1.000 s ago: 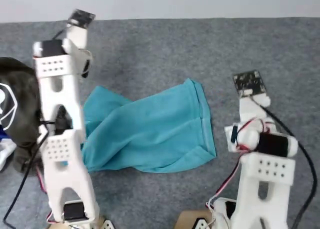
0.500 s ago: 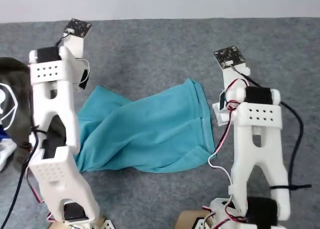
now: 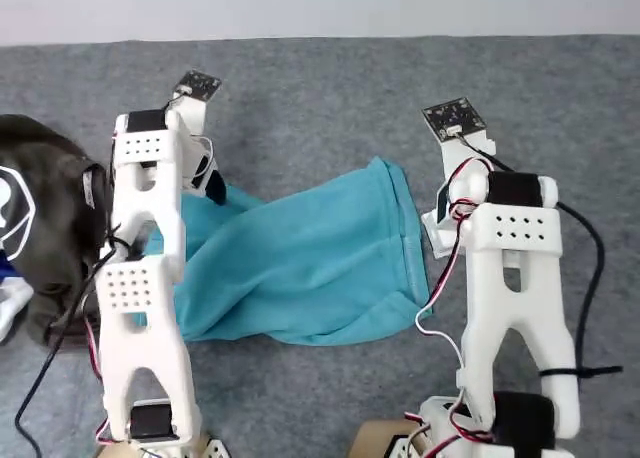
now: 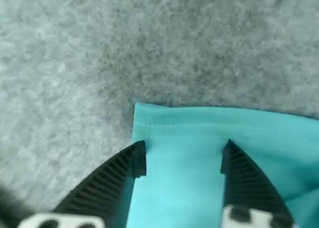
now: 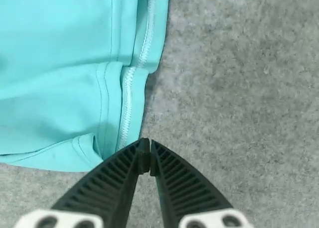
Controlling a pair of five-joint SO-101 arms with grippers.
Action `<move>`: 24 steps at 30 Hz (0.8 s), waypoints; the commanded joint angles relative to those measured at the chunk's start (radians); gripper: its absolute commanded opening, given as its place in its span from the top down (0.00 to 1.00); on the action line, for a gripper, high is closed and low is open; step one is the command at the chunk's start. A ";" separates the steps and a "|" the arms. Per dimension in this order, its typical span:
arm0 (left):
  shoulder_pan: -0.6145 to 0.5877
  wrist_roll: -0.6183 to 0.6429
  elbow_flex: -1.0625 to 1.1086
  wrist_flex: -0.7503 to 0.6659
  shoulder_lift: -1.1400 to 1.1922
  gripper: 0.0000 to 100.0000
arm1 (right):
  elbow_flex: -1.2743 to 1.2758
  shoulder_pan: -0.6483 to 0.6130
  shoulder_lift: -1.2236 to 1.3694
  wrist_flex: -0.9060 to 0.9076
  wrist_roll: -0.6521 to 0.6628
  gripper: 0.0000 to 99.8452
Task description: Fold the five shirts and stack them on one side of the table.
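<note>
Dark clothing (image 3: 45, 238) lies bunched at the left edge of the counter (image 3: 330, 88), perhaps the start of a stack. Left fingers (image 4: 117, 175) stand wide open and empty, straddling the far-left corner of the teal shirt (image 3: 300, 268), which sprawls rumpled mid-counter, not yet folded. Right fingers (image 5: 117, 180) are pressed together, empty, just beside its right hem. Most folding looks undone.

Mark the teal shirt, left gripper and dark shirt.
teal shirt (image 3: 300, 268), high view, middle of the cloth.
left gripper (image 4: 184, 152), left wrist view, midway between fingertips.
dark shirt (image 3: 50, 223), high view, its crumpled middle.
</note>
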 commanded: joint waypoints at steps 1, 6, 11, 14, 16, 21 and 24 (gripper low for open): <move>-0.009 -0.018 -0.232 0.084 0.075 0.75 | -0.049 0.039 -0.012 0.010 0.008 0.99; -0.008 -0.021 -0.430 0.161 0.204 0.76 | -0.049 0.061 -0.015 0.012 0.006 0.99; 0.008 -0.086 -0.481 0.235 0.250 0.86 | -0.051 0.054 -0.015 0.031 0.005 0.99; 0.017 -0.118 -0.479 0.238 0.253 0.97 | -0.051 0.059 -0.016 0.031 0.005 0.99; 0.020 -0.118 -0.479 0.238 0.253 0.99 | -0.051 0.058 -0.016 0.031 0.005 0.99; 0.020 -0.117 -0.486 0.238 0.244 1.00 | -0.051 0.053 -0.016 0.031 0.005 0.99; 0.017 -0.112 -0.478 0.238 0.184 1.00 | -0.054 0.053 -0.016 0.028 0.005 0.99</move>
